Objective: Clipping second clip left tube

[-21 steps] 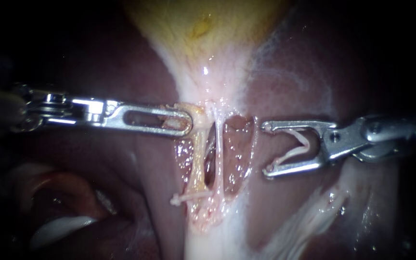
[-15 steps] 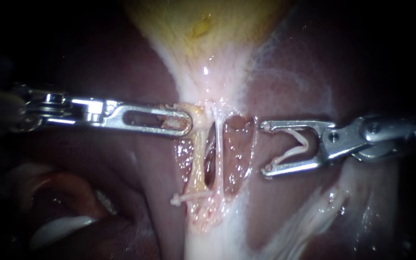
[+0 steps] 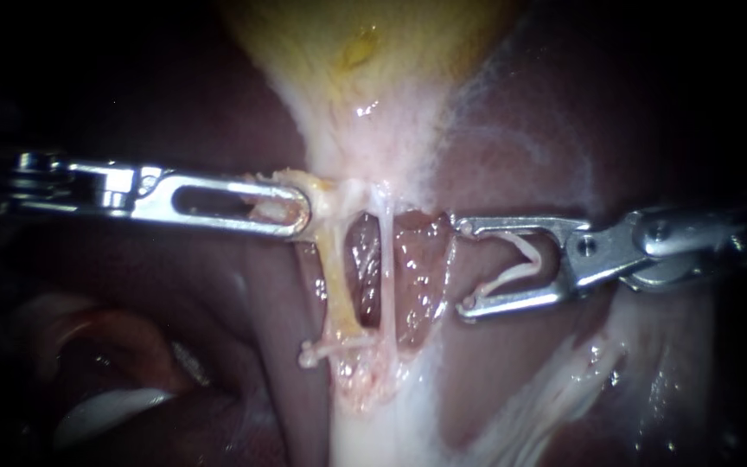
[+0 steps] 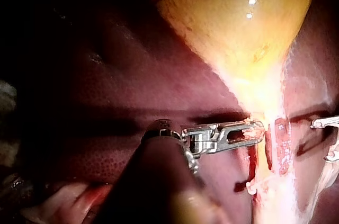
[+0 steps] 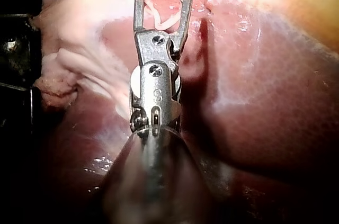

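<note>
From the left edge, the left instrument (image 3: 300,207) reaches toward the centre. Its jaws are clenched on the yellowish top of the left tube (image 3: 336,277), and tissue shows through the jaw's slot. The left tube runs down from there at centre, and a closed clip (image 3: 328,349) sits across its lower end. Just right of it, across a dark red gap, the thin pale right tube (image 3: 385,259) runs alongside. Above both, the yellow gallbladder (image 3: 365,52) narrows down from the top of the frame, with liver (image 3: 512,130) on either side. Right of centre, the right instrument (image 3: 462,266) comes in from the right edge. Its jaws stand wide, grasping an open clip (image 3: 520,258) whose white legs meet both jaws. The jaw tips are near the right tube without touching it. The right tube lies between them and the left tube.
</note>
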`<action>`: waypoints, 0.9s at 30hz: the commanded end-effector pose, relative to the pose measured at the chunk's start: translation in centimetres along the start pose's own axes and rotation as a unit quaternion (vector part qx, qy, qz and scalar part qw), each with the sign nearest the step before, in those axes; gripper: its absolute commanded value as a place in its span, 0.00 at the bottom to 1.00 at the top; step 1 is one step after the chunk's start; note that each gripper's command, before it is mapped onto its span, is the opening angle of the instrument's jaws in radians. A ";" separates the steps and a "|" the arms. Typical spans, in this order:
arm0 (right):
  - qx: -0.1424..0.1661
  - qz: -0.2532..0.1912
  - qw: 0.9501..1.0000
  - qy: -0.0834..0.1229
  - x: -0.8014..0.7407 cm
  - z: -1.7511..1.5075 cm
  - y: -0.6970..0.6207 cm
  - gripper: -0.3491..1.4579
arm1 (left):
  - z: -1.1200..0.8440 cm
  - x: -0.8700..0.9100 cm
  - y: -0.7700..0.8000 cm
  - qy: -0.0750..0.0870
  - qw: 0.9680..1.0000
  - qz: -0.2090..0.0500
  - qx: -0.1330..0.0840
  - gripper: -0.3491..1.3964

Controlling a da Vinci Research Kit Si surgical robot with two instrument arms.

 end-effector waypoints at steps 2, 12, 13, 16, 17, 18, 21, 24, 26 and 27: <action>0.001 -0.001 1.000 -0.003 -0.01 0.04 0.00 0.47 | 0.00 0.00 0.00 -0.001 1.000 0.000 0.001 0.00; 0.012 -0.009 1.000 -0.025 -0.16 0.51 -0.04 0.47 | -0.01 0.02 -0.03 -0.001 1.000 0.000 0.000 0.00; 0.012 -0.007 1.000 -0.025 -0.20 0.60 -0.04 0.47 | -0.01 0.02 -0.03 -0.001 1.000 0.000 0.000 0.00; 0.019 -0.003 0.999 -0.030 -0.30 0.82 -0.06 0.47 | -0.01 0.03 -0.04 -0.001 1.000 0.000 0.000 0.00; 0.019 -0.002 0.999 -0.033 -0.33 0.88 -0.06 0.47 | -0.01 0.03 -0.04 -0.001 1.000 0.000 0.000 0.00; 0.021 0.000 0.999 -0.034 -0.36 0.94 -0.06 0.47 | -0.01 0.03 -0.05 -0.001 1.000 0.000 0.000 0.00; 0.024 0.005 0.999 -0.038 -0.48 1.13 -0.04 0.47 | -0.01 0.04 -0.06 -0.002 1.000 -0.001 0.000 0.00; 0.026 0.009 0.999 -0.039 -0.59 1.27 -0.01 0.47 | -0.01 0.04 -0.07 -0.002 1.000 -0.001 -0.001 0.00; 0.030 0.012 0.999 -0.039 -0.65 1.36 0.00 0.47 | 0.00 0.05 -0.08 -0.002 1.000 -0.001 -0.001 0.00; 0.032 0.014 0.999 -0.039 -0.67 1.39 0.00 0.47 | 0.00 0.05 -0.08 -0.002 1.000 -0.001 -0.001 0.00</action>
